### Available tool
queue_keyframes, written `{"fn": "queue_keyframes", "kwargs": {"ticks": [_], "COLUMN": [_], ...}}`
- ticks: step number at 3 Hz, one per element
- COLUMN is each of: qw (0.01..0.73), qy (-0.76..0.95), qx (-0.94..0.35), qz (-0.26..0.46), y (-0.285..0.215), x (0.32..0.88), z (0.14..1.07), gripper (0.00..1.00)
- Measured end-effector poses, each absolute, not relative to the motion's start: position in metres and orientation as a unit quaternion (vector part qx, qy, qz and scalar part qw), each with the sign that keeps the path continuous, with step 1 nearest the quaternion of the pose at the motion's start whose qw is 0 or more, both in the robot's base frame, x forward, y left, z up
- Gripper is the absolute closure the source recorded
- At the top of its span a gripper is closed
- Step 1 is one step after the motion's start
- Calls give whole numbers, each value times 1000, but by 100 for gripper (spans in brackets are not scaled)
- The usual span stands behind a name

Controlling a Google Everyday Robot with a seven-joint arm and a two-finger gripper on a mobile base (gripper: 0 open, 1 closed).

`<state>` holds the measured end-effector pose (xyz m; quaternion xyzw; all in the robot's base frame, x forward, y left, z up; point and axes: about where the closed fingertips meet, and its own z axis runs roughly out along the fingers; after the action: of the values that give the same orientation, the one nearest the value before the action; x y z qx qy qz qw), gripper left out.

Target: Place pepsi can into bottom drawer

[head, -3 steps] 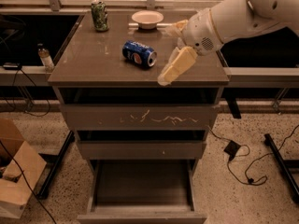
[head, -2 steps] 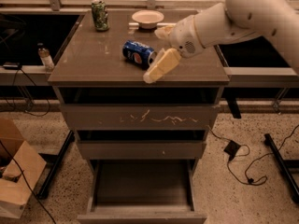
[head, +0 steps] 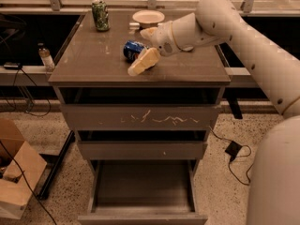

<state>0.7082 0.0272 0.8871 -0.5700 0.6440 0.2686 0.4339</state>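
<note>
- In the camera view, the gripper hung low over the middle of the cabinet top, at the end of the white arm that reached in from the right.
- Its two cream fingers stood spread wide, one on the near side and one on the far side of the pepsi can; whether either touched the can could not be made out.
- The pepsi can lay on its side on the cabinet top between those fingers, its right end hidden behind the gripper and only its blue left part visible.
- A green patterned can stood upright at the far left of the top, well apart from the pepsi can.
- A pale plate sat at the far edge, just beyond the gripper.
- The bottom drawer stood pulled out with a bare floor; its front panel was cut off by the lower edge.
- Above it were the narrow middle drawer front and the scratched upper drawer front, both closed.
- A small bottle stood on the ledge to the left.
- A cardboard box sat on the floor at the near left, partly cut off.
</note>
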Motion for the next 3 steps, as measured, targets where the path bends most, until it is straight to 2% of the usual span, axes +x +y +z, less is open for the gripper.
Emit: {"fn": "queue_keyframes", "kwargs": {"ticks": [3], "qw": [428], "qy": [656], "qx": [-570], "qz": [248], "y": [30], "x": [765], "z": [854], "gripper": [0]}}
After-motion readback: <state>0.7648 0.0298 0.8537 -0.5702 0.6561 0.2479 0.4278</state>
